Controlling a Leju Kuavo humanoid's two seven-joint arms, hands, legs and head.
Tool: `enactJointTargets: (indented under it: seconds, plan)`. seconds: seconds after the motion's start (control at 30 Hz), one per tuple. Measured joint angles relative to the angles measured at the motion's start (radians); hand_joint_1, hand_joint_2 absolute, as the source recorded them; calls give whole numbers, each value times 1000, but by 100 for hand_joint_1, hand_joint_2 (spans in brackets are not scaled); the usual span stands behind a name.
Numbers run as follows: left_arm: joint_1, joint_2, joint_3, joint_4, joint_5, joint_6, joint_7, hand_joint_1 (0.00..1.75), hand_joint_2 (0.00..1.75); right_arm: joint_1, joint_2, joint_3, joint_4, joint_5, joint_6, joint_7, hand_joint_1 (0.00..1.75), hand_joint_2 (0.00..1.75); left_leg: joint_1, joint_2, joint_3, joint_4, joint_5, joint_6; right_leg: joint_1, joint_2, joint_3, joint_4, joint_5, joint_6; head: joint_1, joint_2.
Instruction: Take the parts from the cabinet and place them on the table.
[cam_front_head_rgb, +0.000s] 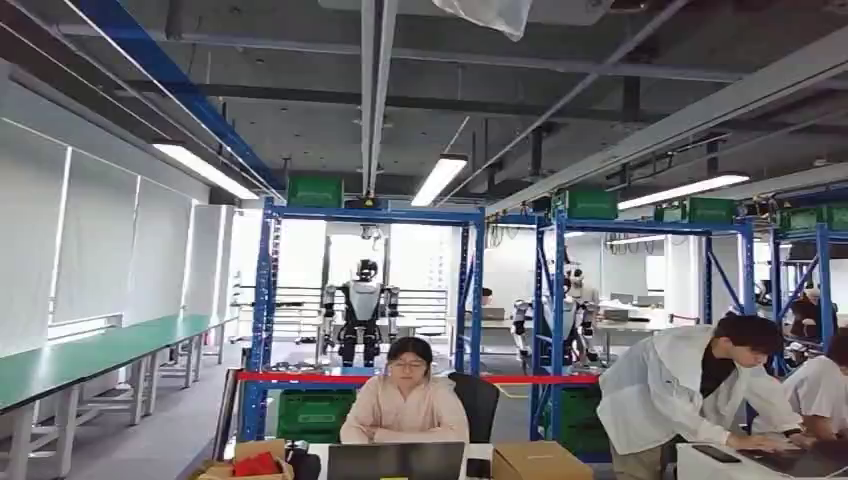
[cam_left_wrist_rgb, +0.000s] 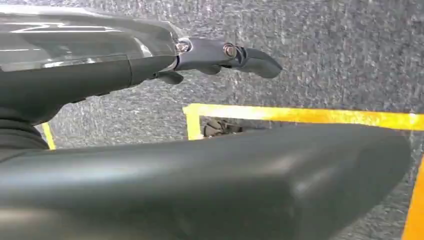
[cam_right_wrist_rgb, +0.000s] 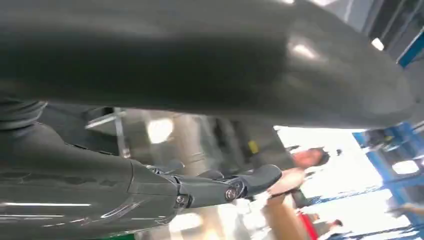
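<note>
My left hand (cam_left_wrist_rgb: 220, 55) hangs over grey speckled floor (cam_left_wrist_rgb: 325, 60), its dark fingers (cam_left_wrist_rgb: 255, 62) stretched out with nothing in them; yellow tape lines (cam_left_wrist_rgb: 300, 115) mark a corner on the floor just past it. My right hand (cam_right_wrist_rgb: 225, 187) is also loose and empty, fingers (cam_right_wrist_rgb: 260, 179) reaching forward, with a blurred person (cam_right_wrist_rgb: 307, 160) and a blue rack post (cam_right_wrist_rgb: 395, 180) beyond it.

Nearest in my head view stands a table edge with a laptop (cam_front_head_rgb: 395, 461), a cardboard box (cam_front_head_rgb: 540, 462) on its right and an open box with something red (cam_front_head_rgb: 256, 463) on its left. A person in a pale pink top (cam_front_head_rgb: 405, 400) sits just behind the laptop, facing me. To the right, a person in a white coat (cam_front_head_rgb: 680, 390) bends over another table (cam_front_head_rgb: 720, 465), and someone else is partly cut off by the picture's edge.

On the left, a long green-topped bench (cam_front_head_rgb: 100, 350) runs away along the wall, with a bare strip of floor between it and the racks.

Behind the seated person stands a blue metal rack (cam_front_head_rgb: 268, 320) with a red crossbar (cam_front_head_rgb: 320, 377), green crates (cam_front_head_rgb: 315, 412) below it and one on top (cam_front_head_rgb: 315, 190). More blue racks (cam_front_head_rgb: 740, 270) with green crates stand to the right. I cannot tell which of these is the cabinet, and I cannot make out any parts.

Farther back, two other humanoid robots (cam_front_head_rgb: 362, 310) stand between the racks, before bright windows
</note>
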Motion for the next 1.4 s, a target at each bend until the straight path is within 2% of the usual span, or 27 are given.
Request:
enactJointTargets:
  seconds: [0.1, 0.13, 0.2, 0.27, 0.3, 0.33, 0.37, 0.47, 0.5, 0.53, 0.6, 0.63, 0.67, 0.7, 0.77, 0.8, 0.87, 0.97, 1.0, 1.03, 1.1, 1.13, 1.17, 1.23, 1.3, 1.37, 1.4]
  plan:
    - [1, 0, 10, -1, 0, 2, 0, 0, 0, -12, 4, -64, 80, 100, -25, 0, 0, 0, -5, 1, -41, 1, 34, 12, -7, 0, -44, 186, -178, 14, 0, 0]
    - [1, -1, 13, -1, 0, 2, 0, 0, 0, -20, 4, -85, 118, 154, -52, 0, 0, 0, -7, 3, -56, 2, 45, 13, -7, 0, -54, 257, -204, 16, 0, 0]
    - [2, -2, 19, -1, 0, 2, 0, 0, 0, -32, 4, -118, 196, 249, -109, -2, 0, 0, -11, 4, -82, 3, 65, 14, -7, 0, -29, 290, -166, 15, 0, 0]
    - [1, -3, 23, -1, -2, 3, 1, 0, 0, -50, 1, -147, 278, 343, -189, -18, 0, 0, -17, 4, -107, 4, 84, 13, -5, 1, 74, 159, -93, 3, 0, 0]
    - [1, -5, 24, -1, -4, 3, 1, 0, 0, -64, -3, -160, 324, 396, -239, -19, 0, 0, -19, 4, -113, 4, 93, 12, -1, 4, 147, 54, -85, -9, 0, 0]
    - [1, -7, 25, -1, -6, 3, 1, 0, 0, -79, -9, -173, 368, 444, -283, -21, 0, 0, -24, 3, -117, 6, 99, 8, 4, 4, 219, -45, -104, -20, 0, 0]
    - [1, -8, 26, -1, -6, 5, 1, 0, 0, -97, -15, -187, 414, 485, -322, -23, 0, 0, -24, 5, -120, 7, 108, 2, 6, 3, 245, -102, -117, -23, 1, 0]
    - [-1, -9, 29, -1, -16, 5, 2, 0, 0, -133, -40, -239, 591, 586, -446, -25, 0, 0, -19, 6, -131, 3, 135, -15, 12, 2, 232, -110, -101, -33, 1, 1]
    - [-1, -8, 29, -1, -20, 3, 2, 0, 0, -147, -48, -257, 653, 603, -474, -14, 0, 0, -17, -1, -141, 12, 112, -17, 3, -8, 223, -120, -84, -41, 0, 0]
    - [0, -8, 29, -1, -26, 3, 4, 0, 0, -158, -60, -273, 706, 619, -500, 7, 0, 0, -18, -3, -154, 41, 58, -20, 3, -5, 208, -120, -72, -51, 0, 2]
    - [0, -8, 29, -1, -34, 0, 6, 0, 0, -164, -80, -303, 806, 640, -539, 36, 0, 0, -16, -3, -189, 181, -66, -26, 5, -8, 174, -111, -54, -54, 0, 0]
    - [0, -8, 29, -1, -35, 0, 6, 0, 0, -165, -89, -315, 842, 645, -549, 45, 0, 0, -15, -3, -202, 249, -101, -28, 6, -10, 157, -105, -45, -54, 1, 0]
    - [0, -8, 29, -1, -38, 0, 6, 0, 0, -169, -98, -327, 883, 654, -566, 67, 0, 0, -15, -3, -207, 311, -103, -30, 6, -11, 134, -96, -35, -53, 1, 0]
    - [1, -7, 29, -1, -43, 0, 7, 0, 0, -172, -106, -338, 924, 664, -589, 99, 0, 0, -14, -3, -193, 327, -69, -32, 6, -11, 112, -85, -27, -52, 1, 0]
    - [-2, -5, 29, -1, -45, -2, 7, 0, 0, -174, -114, -351, 980, 685, -622, 158, 0, 0, -11, -3, -121, 248, 11, -35, 4, -10, 70, -61, -16, -46, 1, 0]
    - [-4, -5, 29, -1, -46, -3, 7, 0, 0, -174, -117, -356, 1006, 699, -640, 194, 0, 0, -9, -3, -62, 168, 24, -35, 4, -9, 54, -46, -12, -42, 1, 0]
    - [-10, -5, 29, -1, -49, -5, 6, 0, 0, -174, -121, -368, 1045, 724, -670, 258, 0, 0, -9, -4, 50, -3, -29, -28, 10, -9, 27, -13, -8, -34, 0, 0]
    - [-13, -5, 28, -1, -53, -5, 6, 0, 0, -174, -126, -376, 1090, 738, -687, 292, 0, 0, -13, -4, 35, -6, -32, -9, 9, -7, 12, -10, 22, -15, 0, 0]
    - [-12, -8, 27, -1, -54, -5, 7, 0, 0, -172, -132, -381, 1103, 742, -693, 307, 0, 0, -5, 1, 26, -9, -20, 5, 7, -3, 5, -6, 15, -9, 0, 0]
    - [-11, -7, 28, -1, -55, -5, 9, 0, 0, -172, -130, -383, 1115, 750, -699, 331, 0, 0, -6, 4, 14, -8, -9, 15, 6, 0, -1, 12, -32, 0, 0, 0]
    - [-13, -6, 28, -1, -55, -5, 8, 0, 0, -174, -130, -388, 1130, 774, -715, 401, 0, 0, -8, 5, -13, -6, 15, 21, -3, 0, -28, 139, -160, 11, 0, 0]
    - [-13, -6, 28, -1, -55, -5, 8, 0, 0, -176, -128, -393, 1138, 783, -721, 432, 0, 0, -10, 6, -28, -4, 26, 22, -6, 0, -43, 220, -201, 14, 0, 0]
    - [-13, -6, 28, -1, -55, -4, 8, 0, 0, -176, -127, -396, 1143, 786, -726, 451, 0, 0, -11, 6, -44, -1, 35, 22, -7, 0, -49, 278, -212, 16, 0, 0]
    - [-14, -6, 28, -1, -55, -3, 9, 0, 0, -175, -121, -399, 1153, 797, -734, 477, 0, 0, -12, 7, -74, 6, 53, 20, -7, 0, -8, 279, -159, 15, 0, 0]
    - [-15, -6, 28, -1, -55, -3, 9, 0, 0, -179, -116, -399, 1159, 810, -745, 499, 0, 0, -14, 6, -99, 9, 73, 16, -6, 2, 112, 119, -98, 5, 0, 0]
    - [-15, -7, 28, -1, -54, -2, 8, 0, 0, -186, -115, -400, 1160, 818, -751, 511, 0, 0, -20, 6, -109, 12, 86, 8, 4, 6, 241, -66, -106, -14, 0, 0]
    - [-15, -7, 28, -1, -54, -2, 8, 0, 0, -187, -114, -401, 1162, 820, -753, 514, 0, 0, -20, 7, -116, 12, 99, 1, 3, 6, 252, -102, -120, -17, 1, 0]
